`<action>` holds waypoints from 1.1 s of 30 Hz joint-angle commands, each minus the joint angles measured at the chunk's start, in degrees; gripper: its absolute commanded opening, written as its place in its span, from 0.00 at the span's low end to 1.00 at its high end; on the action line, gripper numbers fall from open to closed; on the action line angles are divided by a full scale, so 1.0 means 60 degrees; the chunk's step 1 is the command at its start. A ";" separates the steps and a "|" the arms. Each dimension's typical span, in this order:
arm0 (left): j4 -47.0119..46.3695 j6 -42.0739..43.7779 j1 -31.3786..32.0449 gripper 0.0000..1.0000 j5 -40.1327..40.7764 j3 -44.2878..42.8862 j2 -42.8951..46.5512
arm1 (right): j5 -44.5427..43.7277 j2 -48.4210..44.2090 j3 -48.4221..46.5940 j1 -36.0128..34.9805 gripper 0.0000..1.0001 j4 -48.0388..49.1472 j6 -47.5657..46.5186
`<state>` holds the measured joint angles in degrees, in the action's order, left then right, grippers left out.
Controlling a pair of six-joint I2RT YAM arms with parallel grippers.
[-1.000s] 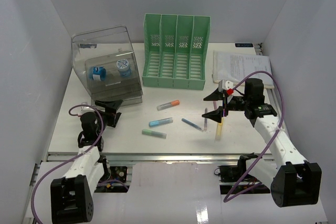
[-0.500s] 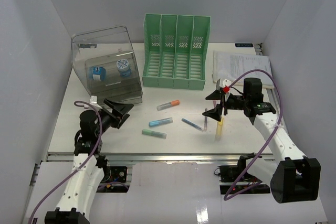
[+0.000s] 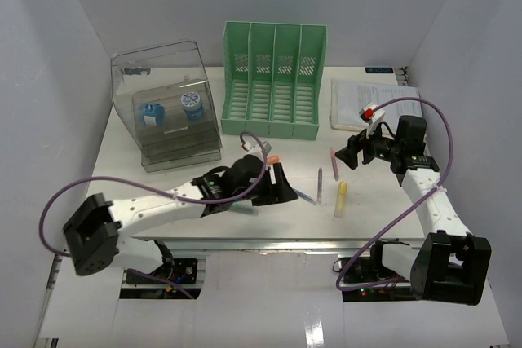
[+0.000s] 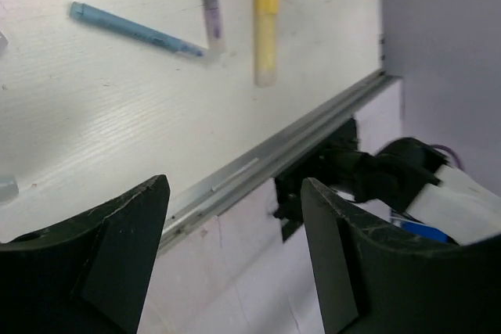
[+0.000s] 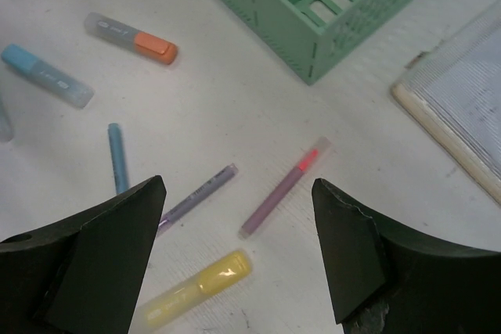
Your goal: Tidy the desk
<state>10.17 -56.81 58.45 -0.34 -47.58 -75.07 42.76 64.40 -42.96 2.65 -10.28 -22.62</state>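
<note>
Hovering left pincer (image 3: 281,187) over desk (image 3: 114,177), near rail (image 3: 269,244)

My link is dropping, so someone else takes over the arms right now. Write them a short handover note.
Left hand: open, empty, over the near middle of the desk.
Right hand: open, empty, hovering near the papers.
Loose on the desk: yellow highlighter, purple pen, pink-tipped pen, blue pen, orange-capped highlighter, blue highlighter.
Done: none of these put away; green file rack looks empty.
Left: all of them, likely the papers too.
</note>
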 commanded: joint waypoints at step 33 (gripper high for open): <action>0.6227 -0.3452 -0.0815 0.50 -0.0665 -0.6929 -0.8135 | -0.0219 -0.1000 -0.0091 0.0741 0.82 0.0922 0.1147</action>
<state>38.84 -79.83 54.33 -1.84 -86.93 -119.72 40.31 60.04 -42.96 6.47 -6.85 -16.61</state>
